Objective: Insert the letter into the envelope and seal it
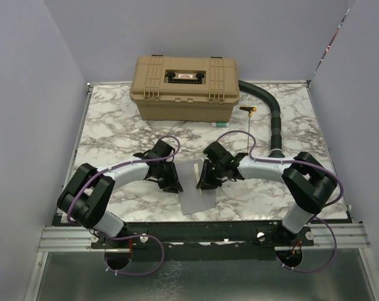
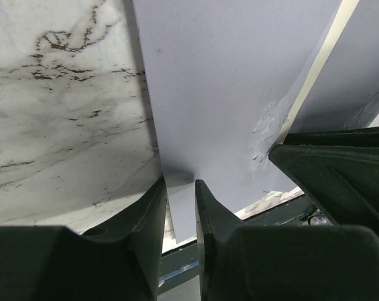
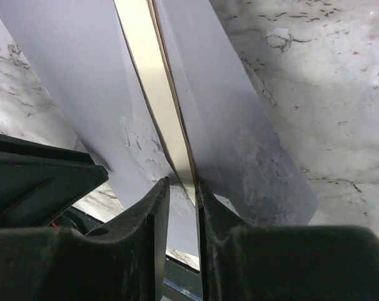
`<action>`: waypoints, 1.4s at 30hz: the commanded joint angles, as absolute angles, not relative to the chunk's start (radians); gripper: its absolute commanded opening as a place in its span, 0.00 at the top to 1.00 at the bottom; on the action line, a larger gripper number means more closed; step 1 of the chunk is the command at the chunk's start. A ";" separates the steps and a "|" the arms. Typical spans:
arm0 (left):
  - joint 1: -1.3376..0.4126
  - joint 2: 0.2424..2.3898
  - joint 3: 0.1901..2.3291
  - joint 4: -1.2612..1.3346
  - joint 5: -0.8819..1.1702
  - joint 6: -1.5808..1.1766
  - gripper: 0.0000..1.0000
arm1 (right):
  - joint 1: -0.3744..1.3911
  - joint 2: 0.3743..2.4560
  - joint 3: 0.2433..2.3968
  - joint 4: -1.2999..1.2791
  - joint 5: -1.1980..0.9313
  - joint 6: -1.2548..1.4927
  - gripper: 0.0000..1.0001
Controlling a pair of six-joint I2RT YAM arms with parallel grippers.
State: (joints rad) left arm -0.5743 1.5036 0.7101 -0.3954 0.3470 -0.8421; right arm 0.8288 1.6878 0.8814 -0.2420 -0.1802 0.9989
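Note:
The grey-lavender envelope (image 1: 196,199) sits near the table's front edge, between my two grippers, with its upper part lifted. In the left wrist view the envelope (image 2: 227,94) fills the middle and a pale strip of the letter (image 2: 315,69) shows at its open edge. My left gripper (image 2: 180,185) is closed to a narrow gap over the envelope's left edge. In the right wrist view the tan letter (image 3: 149,81) runs between two grey envelope layers (image 3: 70,81). My right gripper (image 3: 183,185) straddles the letter's edge. In the top view the left gripper (image 1: 172,184) and right gripper (image 1: 205,182) face each other.
A tan hard case (image 1: 186,88) stands at the back of the marble table (image 1: 114,132). A black hose (image 1: 274,119) curves along the right side, with a yellow-handled tool (image 1: 248,110) beside it. The metal rail (image 1: 202,233) runs along the table's front edge.

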 commanded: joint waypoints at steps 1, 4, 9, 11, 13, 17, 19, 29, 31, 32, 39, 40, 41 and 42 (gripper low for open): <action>-0.570 1.524 0.699 -0.379 0.342 -0.821 0.74 | 0.840 1.692 0.866 -0.215 -0.184 1.020 0.73; -0.562 1.514 0.702 -0.401 0.319 -0.794 0.74 | 0.840 1.633 0.858 -0.238 -0.130 1.021 0.66; -0.547 1.500 0.773 -0.492 0.220 -0.741 0.64 | 0.839 1.579 0.927 -0.347 -0.060 0.991 0.56; -0.544 1.498 0.825 -0.520 0.179 -0.710 0.54 | 0.839 1.589 0.986 -0.410 -0.012 0.964 0.55; -0.542 1.497 0.848 -0.523 0.127 -0.704 0.41 | 0.838 1.594 1.000 -0.402 0.029 0.973 0.56; -0.528 1.548 0.883 -0.525 0.144 -0.710 0.34 | 0.832 1.626 1.021 -0.363 0.041 0.966 0.56; -0.528 1.572 0.890 -0.523 0.139 -0.704 0.33 | 0.826 1.662 1.050 -0.395 0.058 0.972 0.56; -0.515 1.646 0.894 -0.535 0.183 -0.640 0.48 | 0.806 1.793 1.098 -0.376 0.008 0.974 0.59; -0.511 1.652 0.898 -0.535 0.201 -0.632 0.51 | 0.805 1.812 1.103 -0.369 0.006 0.973 0.59; -0.509 1.655 0.900 -0.535 0.207 -0.629 0.51 | 0.805 1.819 1.100 -0.357 -0.023 0.973 0.59; -0.509 1.695 0.927 -0.517 0.284 -0.615 0.60 | 0.805 1.849 1.081 -0.228 -0.141 0.949 0.61; -0.510 1.699 0.933 -0.512 0.285 -0.615 0.61 | 0.805 1.852 1.082 -0.220 -0.152 0.942 0.62; -0.509 1.703 0.937 -0.510 0.285 -0.615 0.61 | 0.805 1.856 1.086 -0.218 -0.158 0.935 0.62; -0.510 1.708 0.942 -0.507 0.284 -0.615 0.62 | 0.805 1.860 1.091 -0.218 -0.162 0.931 0.62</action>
State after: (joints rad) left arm -0.5076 1.6573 0.9340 -0.5186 0.2623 -0.6418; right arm 0.8078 1.8267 1.0786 -0.2691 -0.0998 0.9657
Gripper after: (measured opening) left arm 0.395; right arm 0.386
